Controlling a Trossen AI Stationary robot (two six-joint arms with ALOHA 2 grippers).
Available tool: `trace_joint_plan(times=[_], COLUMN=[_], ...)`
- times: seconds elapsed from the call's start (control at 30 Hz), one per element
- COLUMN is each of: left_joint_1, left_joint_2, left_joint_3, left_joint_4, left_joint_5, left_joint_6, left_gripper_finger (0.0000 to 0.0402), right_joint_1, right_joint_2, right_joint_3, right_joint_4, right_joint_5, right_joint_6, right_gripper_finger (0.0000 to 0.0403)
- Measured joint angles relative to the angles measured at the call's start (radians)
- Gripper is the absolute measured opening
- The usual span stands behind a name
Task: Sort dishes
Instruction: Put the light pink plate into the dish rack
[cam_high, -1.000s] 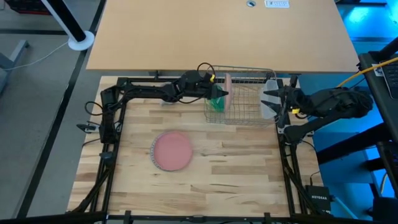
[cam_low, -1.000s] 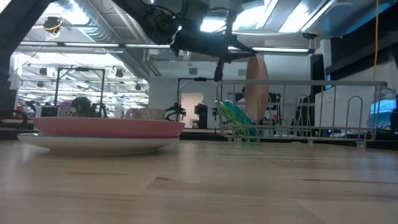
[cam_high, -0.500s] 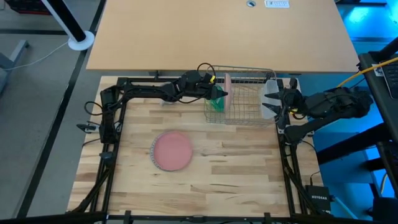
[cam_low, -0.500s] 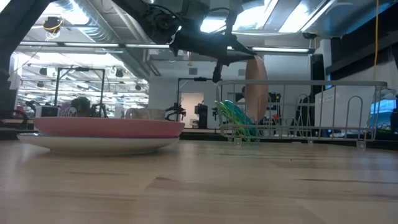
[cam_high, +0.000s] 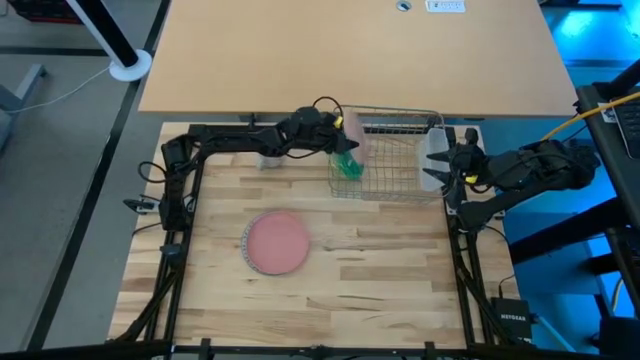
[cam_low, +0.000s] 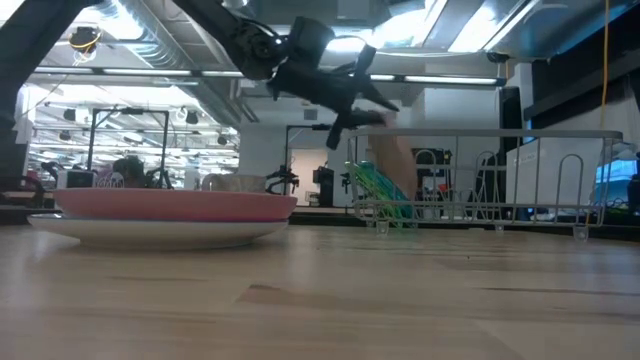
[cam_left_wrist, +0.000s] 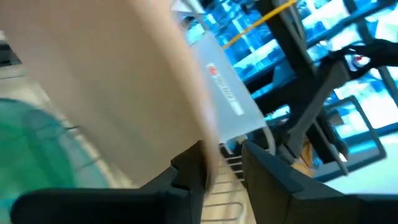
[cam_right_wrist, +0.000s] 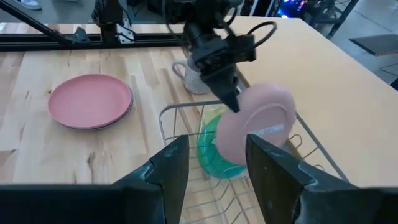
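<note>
My left gripper (cam_high: 345, 135) is over the wire rack's (cam_high: 400, 180) left end, opening on a pinkish plate (cam_right_wrist: 258, 130) that leans over. A green plate (cam_high: 347, 166) stands slanted in the rack below it. A pink plate (cam_high: 277, 242) lies flat on the table on top of a white one (cam_low: 150, 232). A small grey cup (cam_right_wrist: 194, 78) stands on the table left of the rack. My right gripper (cam_high: 432, 165) is open and empty at the rack's right end. My left gripper has the pinkish plate's rim (cam_left_wrist: 210, 152) between its two fingers, one on each face. The fingers (cam_right_wrist: 229, 96) come from the table's left, slanting down. The plate is tilted, hanging below the fingers, its lower part (cam_low: 395, 175) below the rack's top rail.
A translucent tub (cam_high: 436, 138) sits by the rack's far right corner, beside my right gripper. The rack's wire walls (cam_low: 500, 175) stand up around the plates. Bare wood (cam_high: 380, 260) lies on the near side of the rack.
My left gripper has gone a little down and toward the table's far edge and has turned. The pinkish plate, upright in the rack a second ago, has tipped over to a slant.
</note>
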Motion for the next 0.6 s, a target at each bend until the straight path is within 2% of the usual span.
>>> trace_joint_plan(times=[0.17, 0.47, 0.6], left_joint_1=[0.026, 0.022, 0.016], left_joint_2=[-0.001, -0.001, -0.002], left_joint_3=[0.0, 0.002, 0.002], left_joint_4=[-0.078, -0.123, -0.162], left_joint_5=[0.008, 0.224, 0.264], left_joint_6=[-0.036, -0.077, -0.069], left_gripper_finger=[0.0103, 0.0089, 0.0088], right_joint_1=[0.0, 0.0, 0.0], right_joint_2=[0.0, 0.0, 0.0], right_joint_3=[0.0, 0.0, 0.0], right_joint_4=[-0.007, -0.031, -0.03], right_joint_5=[-0.011, -0.02, -0.02], right_joint_6=[0.0, 0.0, 0.0], right_gripper_finger=[0.0163, 0.0163, 0.0163])
